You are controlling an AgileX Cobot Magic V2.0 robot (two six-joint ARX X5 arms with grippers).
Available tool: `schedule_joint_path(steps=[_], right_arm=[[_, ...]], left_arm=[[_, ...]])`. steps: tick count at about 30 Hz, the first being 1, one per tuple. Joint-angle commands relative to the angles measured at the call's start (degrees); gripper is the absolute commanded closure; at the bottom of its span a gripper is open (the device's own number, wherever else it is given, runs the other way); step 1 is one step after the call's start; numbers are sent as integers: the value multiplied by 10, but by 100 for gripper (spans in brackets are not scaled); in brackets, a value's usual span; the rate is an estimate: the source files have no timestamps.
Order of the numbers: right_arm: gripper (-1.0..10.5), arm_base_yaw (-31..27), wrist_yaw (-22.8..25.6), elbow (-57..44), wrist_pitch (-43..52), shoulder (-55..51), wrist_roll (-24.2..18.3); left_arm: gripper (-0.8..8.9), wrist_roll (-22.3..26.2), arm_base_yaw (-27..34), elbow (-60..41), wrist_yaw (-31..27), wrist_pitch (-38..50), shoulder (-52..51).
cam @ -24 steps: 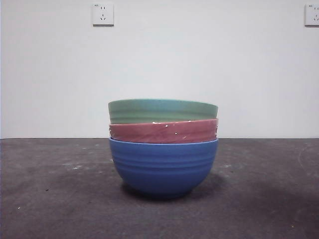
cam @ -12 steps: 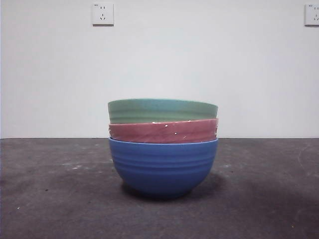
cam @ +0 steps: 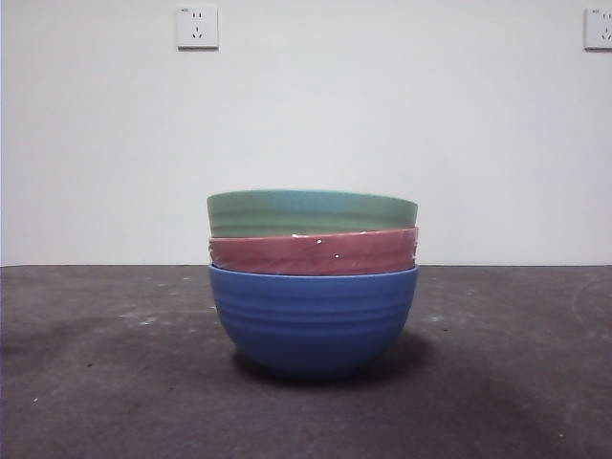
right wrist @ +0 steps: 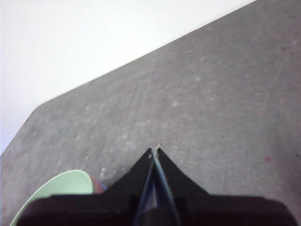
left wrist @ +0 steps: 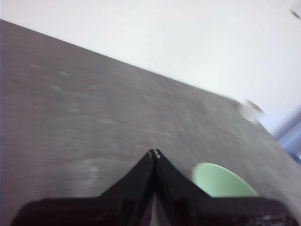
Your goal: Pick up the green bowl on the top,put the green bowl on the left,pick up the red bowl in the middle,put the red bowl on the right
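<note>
Nothing on the table has shifted since the earlier front frames: stack of three bowls same place, same order, no arm in the front view either then or now.

Stack: green bowl (cam: 312, 212) on top, nested in the red bowl (cam: 314, 251), which sits nested in the blue bowl (cam: 314, 320). Blue bowl stands on the dark grey table (cam: 105, 382), about mid-picture. Green bowl's rim sits slightly tilted, higher on the picture's left side. Small white specks on the red bowl's band near its rim. Faint horizontal ridges on the blue bowl's wall.

Behind: white wall, one wall socket (cam: 197, 27) upper left, another wall socket (cam: 599, 28) at the upper right edge.

Left gripper (left wrist: 154, 153): jaws pressed together tip to tip, holding nothing, above bare table. Green bowl (left wrist: 221, 181) shows just beside it as a pale green patch, not touching. View blurred.

Right gripper (right wrist: 155, 149): jaws likewise closed to a point, empty, over the table. Green bowl's rim (right wrist: 59, 190) shows at a corner of that view, with a sliver of red and blue beneath it, apart from the jaws.
</note>
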Motion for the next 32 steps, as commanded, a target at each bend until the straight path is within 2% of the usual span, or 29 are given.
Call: schedule_joint_path(steps=[1, 5, 8, 10, 12, 13, 15, 24, 27, 32], right_arm=[[947, 1, -34, 41, -8, 47, -49], [945, 1, -80, 98, -39, 106, -101], [939, 1, -108, 131, -63, 138, -129], [896, 1, -109, 145, -73, 151, -132], [795, 1, -108, 154, -80, 161, -134], [751, 1, -106, 155, -80, 163, -134], [716, 1, -106, 155, -80, 165, -134], [717, 2, -106, 155, -80, 168, -128], [717, 2, -106, 155, -82, 169, -127], [720, 2, -106, 155, -82, 169, -127]], left_arm=[[820, 31, 1, 47, 61, -5, 68], [820, 53, -4, 103, 106, -33, 138], [816, 79, -14, 134, 122, -68, 174], [812, 90, -22, 146, 129, -80, 189], [730, 91, -35, 152, 126, -83, 198], [640, 90, -41, 154, 121, -83, 202], [498, 78, -53, 156, 103, -84, 206], [490, 66, -154, 176, 11, -96, 222], [490, 77, -201, 211, -29, -134, 256], [490, 113, -282, 292, -127, -219, 337]])
